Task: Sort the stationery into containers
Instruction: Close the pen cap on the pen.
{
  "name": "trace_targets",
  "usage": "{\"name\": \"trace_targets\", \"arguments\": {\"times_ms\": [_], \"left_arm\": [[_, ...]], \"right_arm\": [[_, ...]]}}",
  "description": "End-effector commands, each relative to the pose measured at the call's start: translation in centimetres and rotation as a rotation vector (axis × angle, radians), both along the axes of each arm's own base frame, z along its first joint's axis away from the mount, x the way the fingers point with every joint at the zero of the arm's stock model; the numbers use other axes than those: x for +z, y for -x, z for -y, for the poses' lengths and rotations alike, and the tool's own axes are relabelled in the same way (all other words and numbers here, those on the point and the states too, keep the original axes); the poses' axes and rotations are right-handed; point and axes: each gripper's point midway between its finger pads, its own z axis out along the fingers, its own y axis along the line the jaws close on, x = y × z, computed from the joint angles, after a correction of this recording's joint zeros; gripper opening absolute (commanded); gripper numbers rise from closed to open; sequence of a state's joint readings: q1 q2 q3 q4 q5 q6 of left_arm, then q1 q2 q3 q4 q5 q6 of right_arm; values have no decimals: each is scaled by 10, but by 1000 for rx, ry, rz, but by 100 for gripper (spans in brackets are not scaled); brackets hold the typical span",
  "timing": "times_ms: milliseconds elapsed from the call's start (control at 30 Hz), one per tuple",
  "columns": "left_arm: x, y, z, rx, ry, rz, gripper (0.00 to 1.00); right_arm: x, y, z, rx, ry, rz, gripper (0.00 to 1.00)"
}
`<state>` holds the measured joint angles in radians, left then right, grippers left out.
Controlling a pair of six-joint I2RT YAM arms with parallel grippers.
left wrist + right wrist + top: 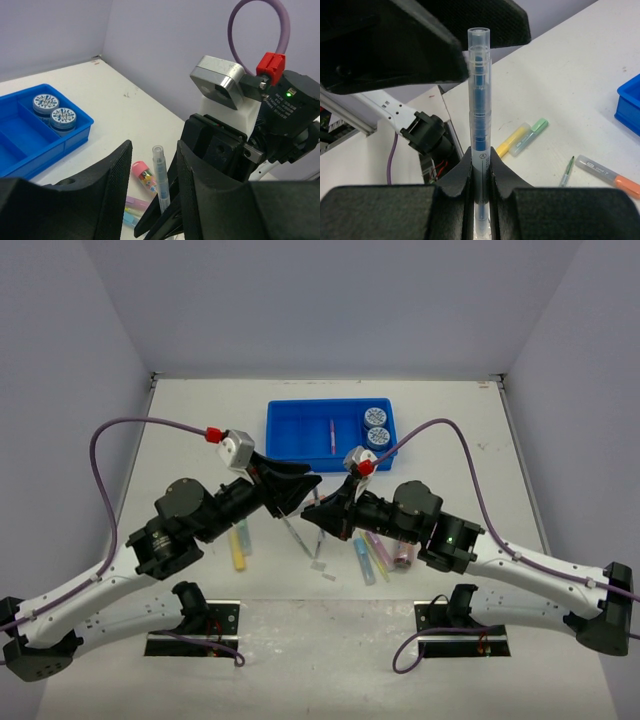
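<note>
Right gripper (480,167) is clamped shut on a clear pen (479,100) with a blue core, gripping it low on the barrel. The pen's long axis runs straight up from those jaws toward the left gripper (154,150). Its capped free end stands between the left fingers (112,180), which are partly open with a gap showing on each side. The coming move seems to turn on this: the left jaws straddle the same pen across its axis, so closing them should take it for a handover.

Both grippers meet above the middle of the table, just near of the blue tray (300,425). The left one looks slightly nearer the tray. The tray holds two discs (377,425) in its right far compartment and a thin pen (331,435) in a middle one. Loose markers (520,137) and a pink tube (145,176) lie on the table near of the grippers.

From above, the held pen is lost among the black fingers. Whether either left pad touches the cap I cannot tell. The pen's lower end is hidden inside the right jaws, and the arms cover some of the loose pieces.
</note>
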<state>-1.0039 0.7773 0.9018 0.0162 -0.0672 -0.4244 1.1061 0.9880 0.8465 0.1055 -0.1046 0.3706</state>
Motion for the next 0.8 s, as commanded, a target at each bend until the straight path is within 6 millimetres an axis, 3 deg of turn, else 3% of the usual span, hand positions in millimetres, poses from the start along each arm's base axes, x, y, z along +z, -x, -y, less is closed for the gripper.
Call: {"name": "trace_targets", "arguments": {"times_ms": [0, 167, 300, 467, 667, 700, 733, 767], "left_arm": [[8, -8, -1, 38, -12, 16, 42], [2, -7, 7, 14, -18, -5, 31], [-10, -4, 14, -22, -20, -32, 1], [-36, 7, 26, -99, -20, -100, 0], [-76, 25, 42, -221, -35, -212, 0], [-76, 25, 42, -221, -35, -212, 0], [-87, 28, 43, -236, -30, -236, 0], [-85, 28, 44, -238, -22, -232, 0]], "right_arm": [[28, 4, -2, 28, -42, 37, 0], [28, 3, -2, 19, -36, 35, 0], [34, -3, 1, -19, -49, 42, 0], [56, -18, 6, -100, -77, 75, 0], [102, -42, 13, -173, -123, 156, 0], [101, -42, 13, -173, -114, 157, 0], [121, -48, 17, -189, -138, 182, 0], [120, -50, 15, -189, -129, 184, 0]]}}
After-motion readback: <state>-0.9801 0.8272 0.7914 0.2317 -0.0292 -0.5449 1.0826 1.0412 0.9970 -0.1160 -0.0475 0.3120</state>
